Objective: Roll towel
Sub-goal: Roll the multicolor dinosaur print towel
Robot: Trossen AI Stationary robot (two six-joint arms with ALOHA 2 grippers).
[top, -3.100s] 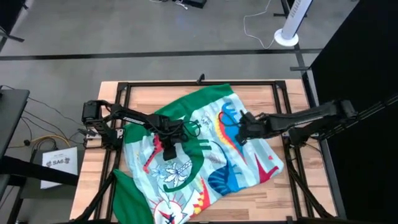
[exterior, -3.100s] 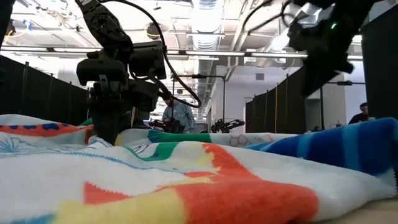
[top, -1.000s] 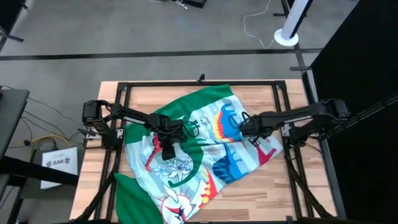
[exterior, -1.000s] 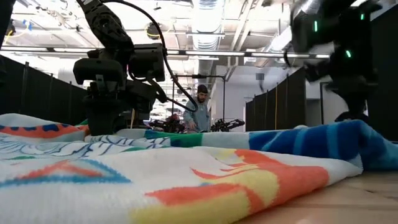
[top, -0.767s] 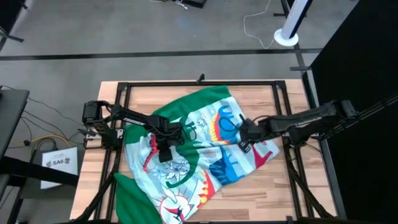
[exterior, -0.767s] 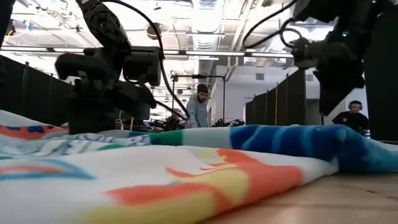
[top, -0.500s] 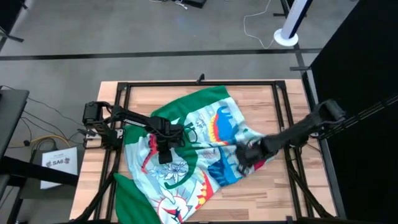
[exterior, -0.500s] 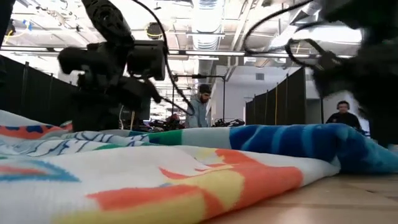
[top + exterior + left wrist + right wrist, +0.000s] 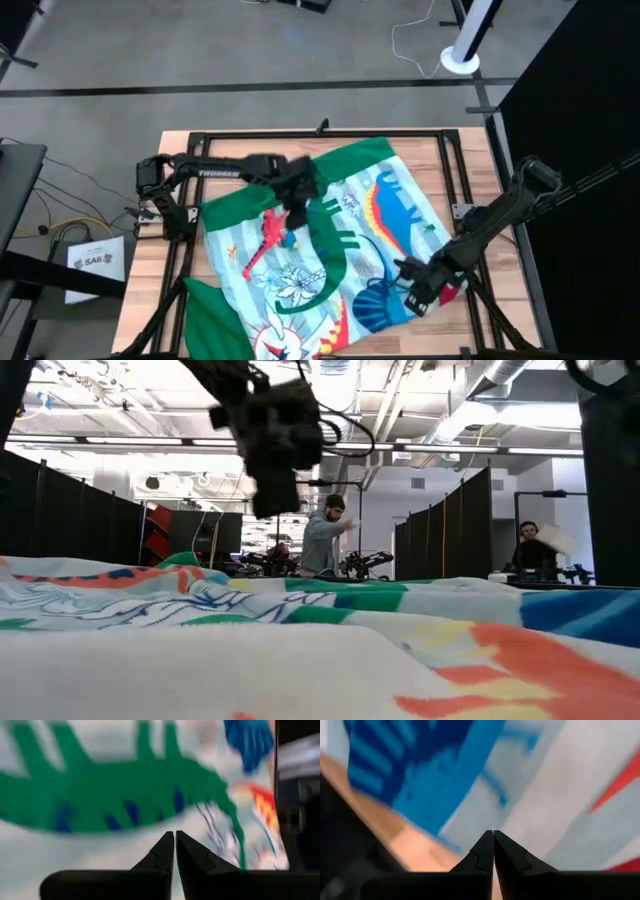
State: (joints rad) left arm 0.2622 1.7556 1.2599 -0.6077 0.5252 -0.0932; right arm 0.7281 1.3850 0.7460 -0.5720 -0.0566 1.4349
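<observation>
The beach towel (image 9: 330, 255) is being shown spread over the wooden table (image 9: 425, 165), one end hanging off the near edge. Left gripper (image 9: 298, 205), fingers pressed together w/ nothing held, is being kept above it; right gripper (image 9: 412, 285), likewise closed & empty, near its corner.

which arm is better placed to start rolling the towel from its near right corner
Right, probably. The right claw is raised above the towel's near right corner, fingers shut and empty. The left claw, also shut, hangs raised over the far middle.
</observation>
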